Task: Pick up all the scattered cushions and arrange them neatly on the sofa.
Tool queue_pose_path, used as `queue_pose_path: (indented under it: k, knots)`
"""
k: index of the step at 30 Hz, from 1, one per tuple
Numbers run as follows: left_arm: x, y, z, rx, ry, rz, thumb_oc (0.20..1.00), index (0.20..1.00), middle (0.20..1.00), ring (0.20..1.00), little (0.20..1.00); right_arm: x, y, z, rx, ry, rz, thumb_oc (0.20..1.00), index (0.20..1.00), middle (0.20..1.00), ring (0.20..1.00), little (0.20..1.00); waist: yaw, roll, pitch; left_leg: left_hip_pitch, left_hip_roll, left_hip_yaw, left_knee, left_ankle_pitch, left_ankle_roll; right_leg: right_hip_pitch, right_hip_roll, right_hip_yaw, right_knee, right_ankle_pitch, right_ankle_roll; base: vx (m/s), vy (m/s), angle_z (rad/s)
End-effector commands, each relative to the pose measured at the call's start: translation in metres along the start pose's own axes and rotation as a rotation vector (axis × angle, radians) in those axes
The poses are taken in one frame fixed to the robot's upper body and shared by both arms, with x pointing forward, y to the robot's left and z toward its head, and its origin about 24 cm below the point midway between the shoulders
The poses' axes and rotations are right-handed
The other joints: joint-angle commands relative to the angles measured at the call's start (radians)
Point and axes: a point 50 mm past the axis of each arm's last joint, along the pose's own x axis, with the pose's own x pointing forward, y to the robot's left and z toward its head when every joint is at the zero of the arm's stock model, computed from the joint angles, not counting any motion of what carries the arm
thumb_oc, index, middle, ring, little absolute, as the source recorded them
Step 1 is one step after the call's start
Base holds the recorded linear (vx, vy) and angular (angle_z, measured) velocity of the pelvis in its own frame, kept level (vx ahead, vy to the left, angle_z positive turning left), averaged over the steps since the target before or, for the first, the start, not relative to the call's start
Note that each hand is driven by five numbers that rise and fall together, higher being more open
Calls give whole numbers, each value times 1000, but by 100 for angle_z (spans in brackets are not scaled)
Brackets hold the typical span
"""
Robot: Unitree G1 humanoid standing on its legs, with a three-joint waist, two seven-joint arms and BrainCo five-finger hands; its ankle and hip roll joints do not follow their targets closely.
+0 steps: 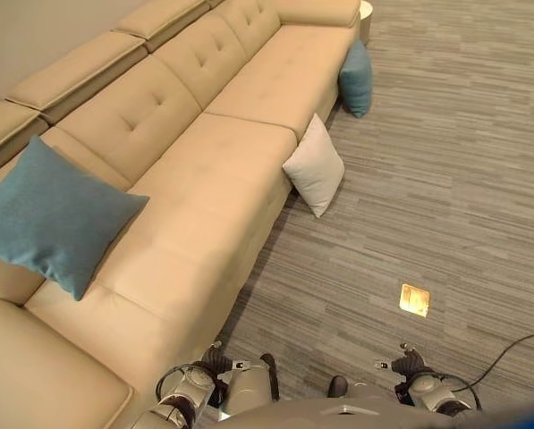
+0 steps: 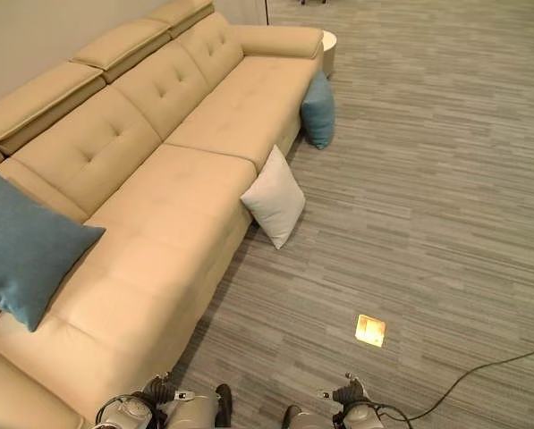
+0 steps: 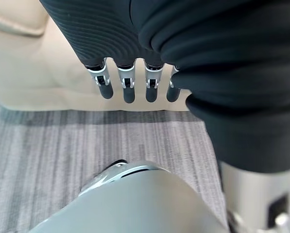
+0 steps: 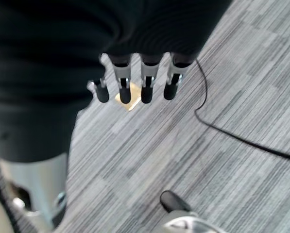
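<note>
Cushions: white (image 1: 315, 164) and blue (image 1: 356, 78) against sofa (image 1: 213, 188) (both hands' fingers (image 3: 128, 87) straight, empty).

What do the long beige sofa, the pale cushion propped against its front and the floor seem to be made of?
The long beige sofa looks like smooth leather or leatherette: soft sheen, button tufting, taut seams. The pale off-white square cushion on the floor appears to be matte woven fabric, with no shine. The grey floor looks like low-pile carpet with fine streaked lines, though a printed hard covering cannot be ruled out.

Left hand (image 3: 130, 82) and right hand (image 4: 135, 85) both hang empty, fingers straight and relaxed, pointing down at the floor.
</note>
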Motion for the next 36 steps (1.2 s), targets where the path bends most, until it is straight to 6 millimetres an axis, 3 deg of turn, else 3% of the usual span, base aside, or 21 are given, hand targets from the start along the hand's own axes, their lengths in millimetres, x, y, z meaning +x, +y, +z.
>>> queue_pose_path:
  k: [1,3,6,7,8,9,10,12,13,16,17,18,20,24,26,28,30,31,32,34,36]
  knots:
    - [-2,-32,13,20,-38,-67,1000,1000,1000,1000,1000,2,-4,11,1,-26,-39,1000,1000,1000,1000,1000,15,4,28,6,-72,23,-57,-109,78,58,-3,45,-88,25,148,232,29,-47]
    - [-3,-34,12,23,-37,-72,1000,1000,1000,1000,1000,1,1,11,-13,-37,-33,1000,1000,1000,1000,1000,40,20,29,-11,-94,-15,-184,-36,66,88,30,102,-91,7,150,241,49,-39]
    - [-4,-34,5,24,-17,-63,1000,1000,1000,1000,1000,-1,8,10,-45,-45,-16,1000,1000,1000,1000,1000,45,21,7,17,-104,-30,-197,-40,88,106,31,138,-60,-24,148,309,120,-116]
    - [-4,-33,4,16,-12,-59,1000,1000,1000,1000,1000,-2,13,12,-63,-54,-3,1000,1000,1000,1000,1000,52,20,-6,36,-107,-17,-194,-57,105,100,20,153,-6,-39,157,499,254,-154]
    - [-3,-30,6,11,-21,-48,1000,1000,1000,1000,1000,-2,16,21,-82,-81,9,1000,1000,1000,1000,1000,57,23,-14,69,-108,-2,-196,-85,125,60,0,151,107,-29,189,313,180,-126]
    - [-3,-30,6,11,-21,-48,1000,1000,1000,1000,1000,-2,16,21,-82,-81,9,1000,1000,1000,1000,1000,58,23,-14,69,-108,0,-195,-86,126,58,-1,152,111,-31,189,251,175,-119]
    - [-3,-28,13,2,-46,-40,1000,1000,1000,1000,1000,-2,17,29,-100,-108,18,1000,1000,1000,1000,1000,44,36,-3,108,-107,11,-195,-110,148,-22,-23,154,272,27,232,144,129,-82]
    - [-2,-25,19,15,-73,-31,1000,1000,1000,1000,1000,-1,15,41,-109,-147,9,1000,1000,1000,1000,1000,30,60,14,144,-102,28,-200,-130,166,-115,-48,125,423,77,263,145,146,-52]
    - [-2,-24,21,13,-82,-29,1000,1000,1000,1000,1000,3,-1,43,-106,-148,-34,1000,1000,1000,1000,1000,29,70,20,168,-100,29,-209,-138,168,-141,-73,86,452,81,267,169,76,-30]
    - [-2,-25,23,16,-94,-28,1000,1000,1000,1000,1000,4,-6,42,-103,-148,-36,1000,1000,1000,1000,1000,18,80,24,231,-93,39,-249,-163,159,-158,-124,-13,335,42,232,266,-41,-2]
    - [-1,-25,22,28,-86,-34,1000,1000,1000,1000,1000,5,-10,43,-110,-146,-42,1000,1000,1000,1000,1000,9,77,23,258,-94,43,-266,-178,155,-198,-135,-34,249,67,219,249,-100,-13]
    - [-1,-25,22,28,-87,-34,1000,1000,1000,1000,1000,5,-10,43,-110,-146,-43,1000,1000,1000,1000,1000,9,78,25,261,-92,43,-267,-179,154,-193,-133,-34,245,68,218,360,-197,-38]
    - [0,-21,21,28,-76,-30,1000,1000,1000,1000,1000,7,-18,39,-105,-120,-52,1000,1000,1000,1000,1000,0,65,31,301,-90,48,-271,-212,135,-240,-174,-91,64,151,238,344,-206,-33]
    - [0,-21,19,36,-72,-28,1000,1000,1000,1000,1000,7,-18,28,-105,-87,-47,1000,1000,1000,1000,1000,-12,46,24,347,-95,43,-268,-252,121,-219,-170,-82,-5,195,245,293,-157,-6]
    - [-2,-26,14,12,-56,-38,1000,1000,1000,1000,1000,6,-19,14,-90,-47,-51,1000,1000,1000,1000,1000,-12,49,0,371,-65,34,-240,-278,97,-185,-146,-85,-7,186,225,354,-255,40]
    - [-2,-27,13,5,-50,-45,1000,1000,1000,1000,1000,6,-21,10,-70,-35,-54,1000,1000,1000,1000,1000,-12,43,-5,342,-51,29,-156,-267,75,-157,-126,-84,-21,167,205,220,-267,39]
    - [-2,-29,14,10,-53,-60,1000,1000,1000,1000,1000,7,-24,10,-41,-30,-63,1000,1000,1000,1000,1000,-5,30,6,268,-26,21,26,-210,48,-111,-101,-78,-37,142,172,202,-326,7]
    - [-2,-28,14,6,-55,-63,1000,1000,1000,1000,1000,7,-27,11,-31,-30,-68,1000,1000,1000,1000,1000,8,16,26,204,-6,22,155,-154,36,-75,-89,-79,-51,126,147,283,-383,-2]
    - [-1,-26,18,6,-61,-62,1000,1000,1000,1000,1000,8,-30,10,-26,-19,-75,1000,1000,1000,1000,1000,19,0,37,137,-4,37,181,-155,47,-43,-83,-83,-74,108,139,288,-320,-9]
    - [-1,-27,19,16,-62,-66,1000,1000,1000,1000,1000,8,-32,8,-22,-13,-81,1000,1000,1000,1000,1000,26,-2,42,102,-15,56,131,-193,58,-16,-74,-82,-96,95,148,288,-120,-4]
    - [-1,-28,18,25,-59,-67,1000,1000,1000,1000,1000,8,-34,4,-27,-6,-92,1000,1000,1000,1000,1000,33,10,31,70,-50,73,-50,-153,74,8,-48,-69,-112,78,159,377,-20,-3]
